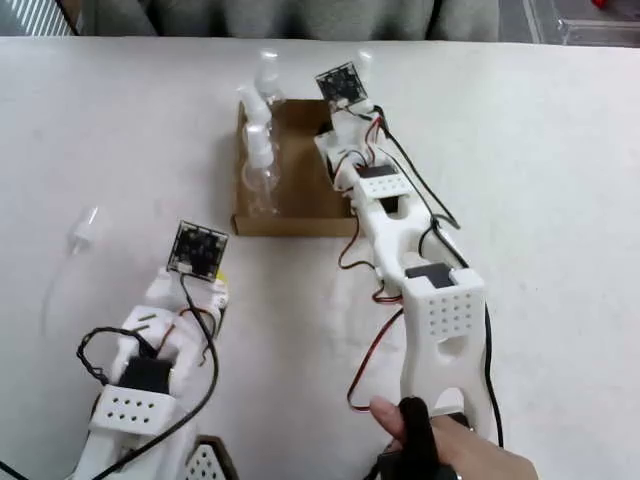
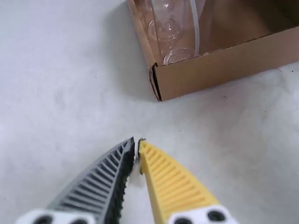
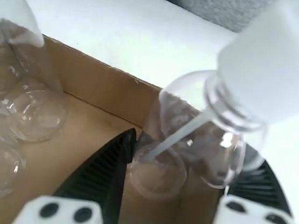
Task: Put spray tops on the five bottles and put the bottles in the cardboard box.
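From where I stand the job looks well past halfway. The cardboard box (image 1: 300,205) sits in the middle of the bench (image 1: 530,150). A row of clear bottles (image 1: 260,160) with white tops already stands along its left wall. They overlap so much that I can't count them for certain, though it looks like three.

The right arm (image 1: 385,215) is stretched out over the far right corner of the box. Its jaws are clamped around another bottle (image 3: 201,140), which has its spray top (image 3: 261,79) fitted and the dip tube running down inside. That bottle is upright, with its base pointing into the box. I can't tell whether it touches the box floor. I'd say setting it down in there is the step in hand.

The left arm (image 1: 150,370) sits near the front of the bench, well apart from the box, its jaws shut tip to tip on nothing. Off to its left a loose spray top (image 1: 85,232) with its long tube lies on the bench by itself. So by my reckoning at least one top is unfitted, and I can't pick out the bottle it belongs to. What's left is to release the held bottle, then top and box the last one.
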`<state>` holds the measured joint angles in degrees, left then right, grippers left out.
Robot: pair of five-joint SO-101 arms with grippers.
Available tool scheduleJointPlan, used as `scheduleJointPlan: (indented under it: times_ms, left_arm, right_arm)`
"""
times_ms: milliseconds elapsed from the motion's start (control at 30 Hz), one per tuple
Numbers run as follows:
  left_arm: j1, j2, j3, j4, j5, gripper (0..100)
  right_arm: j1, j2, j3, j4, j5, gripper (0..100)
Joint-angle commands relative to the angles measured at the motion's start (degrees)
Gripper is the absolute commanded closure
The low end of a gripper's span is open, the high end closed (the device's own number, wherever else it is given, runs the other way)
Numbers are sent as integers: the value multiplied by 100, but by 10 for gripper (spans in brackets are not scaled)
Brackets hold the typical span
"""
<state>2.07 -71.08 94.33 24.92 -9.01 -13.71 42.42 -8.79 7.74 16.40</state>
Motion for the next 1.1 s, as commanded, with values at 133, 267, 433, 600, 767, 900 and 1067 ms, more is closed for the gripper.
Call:
scheduleJointPlan:
  times_ms: [133,267,433,600,767,900,1067]
  left_arm:
    - [66,-110,-44,-193,-44,980]
    - [66,-110,-44,-193,-44,980]
    - [66,-110,-44,-193,-44,980]
    - [66,-110,-44,-193,-44,980]
    - [66,-110,-44,-193,-53,980]
    - [66,-110,-44,-193,-53,980]
    - [66,-110,-44,-202,-53,980]
  right_arm:
    - [40,-101,18,-312,44,724]
    - [40,-110,18,-312,35,724]
    - [40,-110,9,-338,35,724]
    - [40,-110,-26,-338,35,724]
    - [40,-119,-35,-338,44,724]
    - [40,-119,-35,-338,53,724]
    - [40,-295,9,-338,53,724]
